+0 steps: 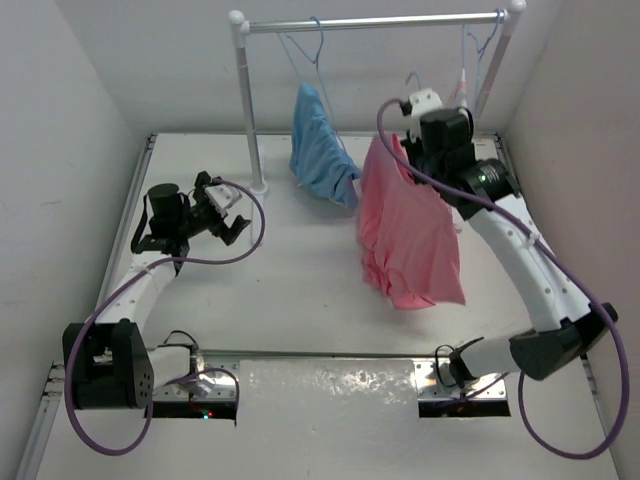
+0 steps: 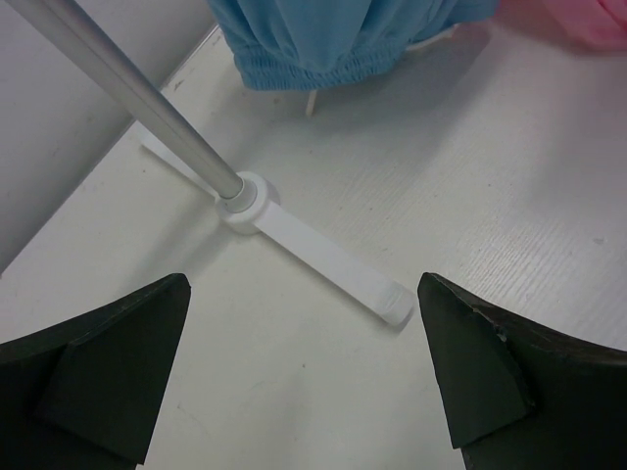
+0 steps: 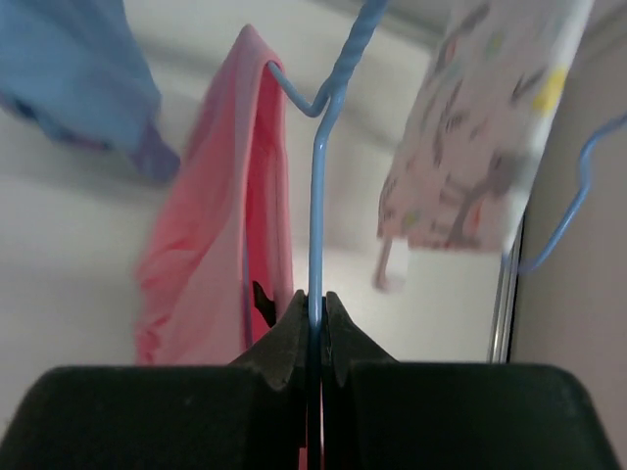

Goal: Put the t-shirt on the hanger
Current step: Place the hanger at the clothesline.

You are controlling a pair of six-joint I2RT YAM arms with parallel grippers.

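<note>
The salmon-pink t-shirt [image 1: 405, 230] hangs over the table at the right, draped over the light-blue wire hanger [image 3: 315, 186]. In the right wrist view the t-shirt [image 3: 220, 245] falls to the left of the hanger's stem. My right gripper [image 3: 315, 299] is shut on that stem just below the twisted neck, up near the rack's right end [image 1: 412, 135]. My left gripper [image 1: 235, 218] is over the left of the table, apart from the shirt. In its wrist view the left gripper [image 2: 302, 284] stands wide open with the rack's white foot showing between its fingers [image 2: 490, 362].
A clothes rack [image 1: 370, 22] spans the back; its pole [image 2: 147, 98] and white foot [image 2: 323, 259] are just ahead of my left gripper. A light-blue garment [image 1: 320, 140] hangs from it, and a white patterned garment [image 3: 480, 117] hangs at the right. Walls close in both sides.
</note>
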